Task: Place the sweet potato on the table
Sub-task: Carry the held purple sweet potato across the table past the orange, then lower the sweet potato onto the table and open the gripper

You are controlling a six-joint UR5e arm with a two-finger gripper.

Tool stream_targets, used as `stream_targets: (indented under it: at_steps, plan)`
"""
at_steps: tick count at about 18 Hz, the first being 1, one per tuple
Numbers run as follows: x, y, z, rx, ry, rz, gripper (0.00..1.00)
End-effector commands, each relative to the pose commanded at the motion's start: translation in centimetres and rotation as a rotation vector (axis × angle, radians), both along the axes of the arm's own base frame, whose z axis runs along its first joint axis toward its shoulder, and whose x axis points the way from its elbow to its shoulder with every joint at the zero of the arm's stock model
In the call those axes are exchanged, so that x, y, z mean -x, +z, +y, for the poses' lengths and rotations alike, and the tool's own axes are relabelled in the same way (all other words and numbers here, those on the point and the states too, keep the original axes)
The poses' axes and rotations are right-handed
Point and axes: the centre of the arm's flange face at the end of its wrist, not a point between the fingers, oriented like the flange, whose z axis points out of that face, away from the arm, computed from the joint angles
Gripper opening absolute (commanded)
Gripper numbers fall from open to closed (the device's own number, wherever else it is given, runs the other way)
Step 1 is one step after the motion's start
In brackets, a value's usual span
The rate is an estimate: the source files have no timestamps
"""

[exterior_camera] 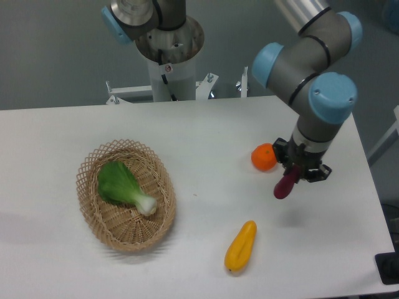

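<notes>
The sweet potato (pixel 285 185) is a small dark maroon tuber held in my gripper (pixel 298 172) at the right side of the white table (pixel 206 131). It hangs tilted down to the left from the fingers, well above the tabletop, with its shadow below it. My gripper is shut on its upper end, which is hidden by the fingers. The gripper sits just right of a round orange fruit (pixel 264 157).
A yellow-orange squash (pixel 240 246) lies near the table's front edge. An oval wicker basket (pixel 100 215) at the left holds a green leafy vegetable (pixel 123 185). The robot base (pixel 169 62) stands at the back. The table's right edge is close to the gripper.
</notes>
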Motion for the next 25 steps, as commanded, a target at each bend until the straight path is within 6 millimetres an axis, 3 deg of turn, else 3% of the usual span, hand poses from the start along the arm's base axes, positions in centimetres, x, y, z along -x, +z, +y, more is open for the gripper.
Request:
stream_targets:
  at_steps: [7, 9, 15, 21, 25]
  plan:
    - [-8.4, -2.7, 0.0, 0.036, -0.141, -0.060, 0.12]
    - [-10.1, -3.6, -0.8, 0.030, -0.164, -0.050, 0.12]
    - [-14.9, -6.7, -0.9, 0.044, -0.229, -0.049, 0.12]
    - [-17.3, -8.4, -1.3, 0.114, -0.268, -0.046, 0.15]
    - [-17.6, -9.0, -1.4, 0.120, -0.268, -0.052, 0.26]
